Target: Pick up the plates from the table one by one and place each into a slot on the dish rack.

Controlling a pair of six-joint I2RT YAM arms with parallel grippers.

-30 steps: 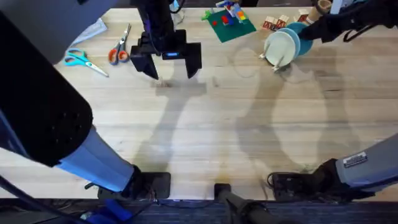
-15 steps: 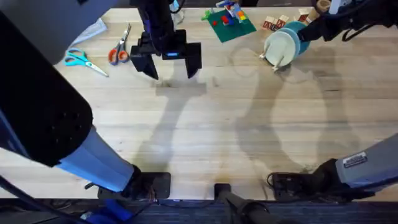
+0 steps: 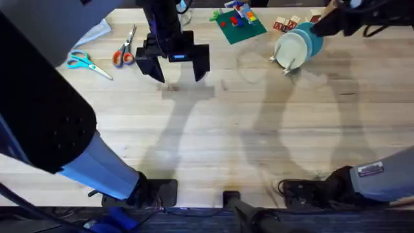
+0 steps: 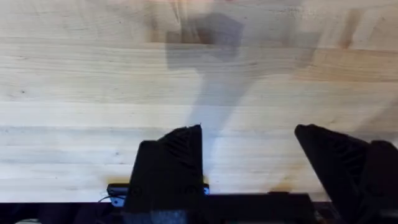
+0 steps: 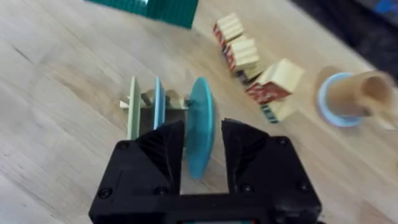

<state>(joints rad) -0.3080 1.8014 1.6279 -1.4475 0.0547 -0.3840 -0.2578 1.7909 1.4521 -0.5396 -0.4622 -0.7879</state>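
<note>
The teal plate (image 5: 200, 124) stands on its edge in the dish rack (image 5: 176, 101), at the far right of the tabletop (image 3: 259, 129). The light-blue plate (image 5: 158, 102) stands in the next slot, just beside it. A cream plate (image 5: 132, 112) stands on the other side of the blue one. All three are upright, with little gaps between them.

Your right gripper (image 5: 203, 123) is right over the teal plate. Its fingers (image 5: 165, 149) are apart, one on each side of the plate. You can see a thin gap on both sides, so it looks like they are not pinching it.

Here is what changed. A second ago, seen from above, the right gripper (image 3: 321, 24) was down against the plate. Now it sits a little farther back and off it. The plates have hardly moved. So it looks like you have let go, and the teal plate stays up by itself.

Your left gripper (image 3: 171, 65) has not moved. It hangs over bare wood, well apart from the rack, with its fingers (image 4: 180, 155) wide apart and nothing in them.

No blue or teal plate lies flat on the tabletop. So both plates look put away, and the job looks about done. Pull the right arm back gently so you do not bump the plate.
</note>
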